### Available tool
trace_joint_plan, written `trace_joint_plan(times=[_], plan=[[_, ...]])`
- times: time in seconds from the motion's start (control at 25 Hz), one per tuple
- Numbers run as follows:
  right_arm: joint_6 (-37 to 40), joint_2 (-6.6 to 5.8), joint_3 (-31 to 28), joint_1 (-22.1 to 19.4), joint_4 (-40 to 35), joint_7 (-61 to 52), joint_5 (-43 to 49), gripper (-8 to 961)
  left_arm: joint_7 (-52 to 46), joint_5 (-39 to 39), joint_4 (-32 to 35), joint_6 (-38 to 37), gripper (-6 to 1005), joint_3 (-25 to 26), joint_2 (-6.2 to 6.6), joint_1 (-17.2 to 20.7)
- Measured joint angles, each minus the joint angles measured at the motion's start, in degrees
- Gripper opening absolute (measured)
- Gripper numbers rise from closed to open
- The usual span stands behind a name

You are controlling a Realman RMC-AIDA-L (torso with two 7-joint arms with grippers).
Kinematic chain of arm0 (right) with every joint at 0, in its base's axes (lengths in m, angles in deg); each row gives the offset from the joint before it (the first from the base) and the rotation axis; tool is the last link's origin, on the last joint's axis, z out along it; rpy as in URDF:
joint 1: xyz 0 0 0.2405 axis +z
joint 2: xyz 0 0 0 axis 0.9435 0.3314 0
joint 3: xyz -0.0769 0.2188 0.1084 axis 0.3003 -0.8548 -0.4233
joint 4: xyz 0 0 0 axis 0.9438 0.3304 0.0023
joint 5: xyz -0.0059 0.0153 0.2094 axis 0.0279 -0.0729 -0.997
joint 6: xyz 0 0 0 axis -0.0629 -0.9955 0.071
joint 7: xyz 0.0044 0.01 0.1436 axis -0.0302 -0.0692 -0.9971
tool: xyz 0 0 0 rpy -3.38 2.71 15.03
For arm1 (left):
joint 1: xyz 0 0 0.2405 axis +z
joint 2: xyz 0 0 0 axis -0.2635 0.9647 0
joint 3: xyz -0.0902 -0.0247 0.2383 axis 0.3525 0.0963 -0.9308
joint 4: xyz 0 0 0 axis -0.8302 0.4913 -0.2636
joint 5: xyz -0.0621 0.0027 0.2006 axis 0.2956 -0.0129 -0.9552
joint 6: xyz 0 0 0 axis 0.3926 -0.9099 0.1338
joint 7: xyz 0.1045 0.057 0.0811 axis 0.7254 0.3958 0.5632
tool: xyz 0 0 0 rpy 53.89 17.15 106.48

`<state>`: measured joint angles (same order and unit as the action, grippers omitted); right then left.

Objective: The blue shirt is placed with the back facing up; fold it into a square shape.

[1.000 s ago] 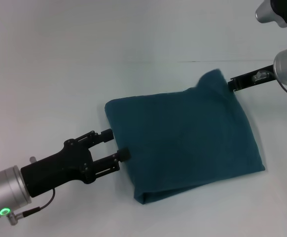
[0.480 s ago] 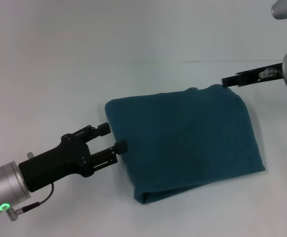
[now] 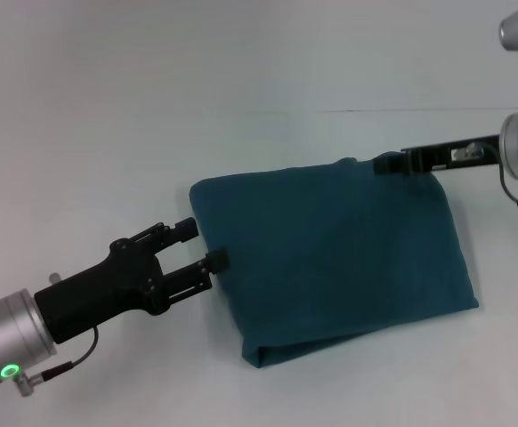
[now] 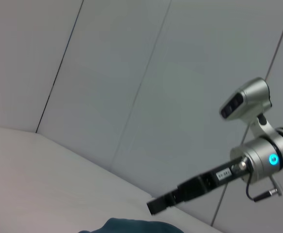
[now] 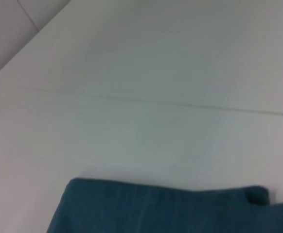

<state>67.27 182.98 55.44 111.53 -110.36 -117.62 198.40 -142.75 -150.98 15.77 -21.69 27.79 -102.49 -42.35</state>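
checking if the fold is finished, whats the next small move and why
Probably move the right gripper a little nearer, over the shirt, and keep the left one still. The blue shirt already lies as a flat, roughly square packet; the left gripper sits open at its left edge, gripping nothing, and the right gripper is at the far edge.

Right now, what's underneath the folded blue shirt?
The shirt lies flat on the white table, which shows all around it. Its own lower layers peek out along the near edge; anything between the layers or beneath it is covered.
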Motion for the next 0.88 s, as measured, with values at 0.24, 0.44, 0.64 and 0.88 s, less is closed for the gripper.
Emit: trace_joint_plan(times=[0.24, 0.44, 0.64, 0.88], plan=[[-2.85, -0.20, -0.03, 0.74, 5.88, 3.13, -0.86, 208, 0.00, 0.48, -0.12, 0.07, 765, 0.00, 0.00, 0.00], [-6.35, 0.02, 0.36, 1.51, 9.02, 4.45, -0.75, 31, 0.00, 0.48, -0.12, 0.07, 765, 0.00, 0.00, 0.11], [-10.64, 0.41, 0.74, 3.48, 14.20, 6.32, -0.42, -2, 0.00, 0.48, -0.12, 0.09, 765, 0.00, 0.00, 0.25], [-16.11, 1.25, 3.50, 4.70, 16.86, 7.25, -0.23, 10, 0.00, 0.55, -0.18, 0.85, 765, 0.00, 0.00, 0.27]])
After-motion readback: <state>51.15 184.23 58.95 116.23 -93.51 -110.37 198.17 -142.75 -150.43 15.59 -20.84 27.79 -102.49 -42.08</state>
